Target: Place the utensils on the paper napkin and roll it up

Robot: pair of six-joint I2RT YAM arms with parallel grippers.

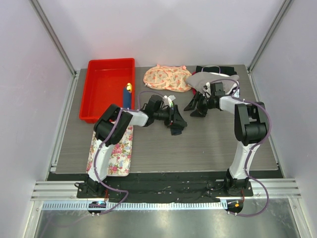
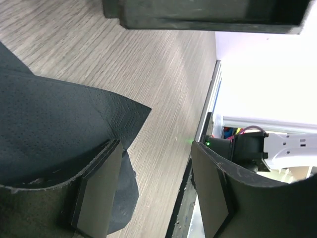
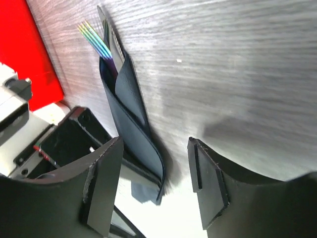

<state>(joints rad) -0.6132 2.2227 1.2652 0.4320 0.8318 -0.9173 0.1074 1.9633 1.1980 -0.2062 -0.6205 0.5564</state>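
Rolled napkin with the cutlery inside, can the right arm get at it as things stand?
Not freely. The right gripper is open, but the napkin lies off to the side of its jaws, with the left gripper over it. The left gripper, also open, is at the napkin and could crowd it.

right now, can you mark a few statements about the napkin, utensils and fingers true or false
1. The left gripper and right gripper both have their fingers apart. True.
2. The utensils lie bare beside the paper napkin. False: the napkin is wrapped round them, and only their tips poke out.
3. The blue stick sits in the red tray. True.
4. The right gripper is clamped on the napkin roll. False: its fingers are open and do not grip the roll.
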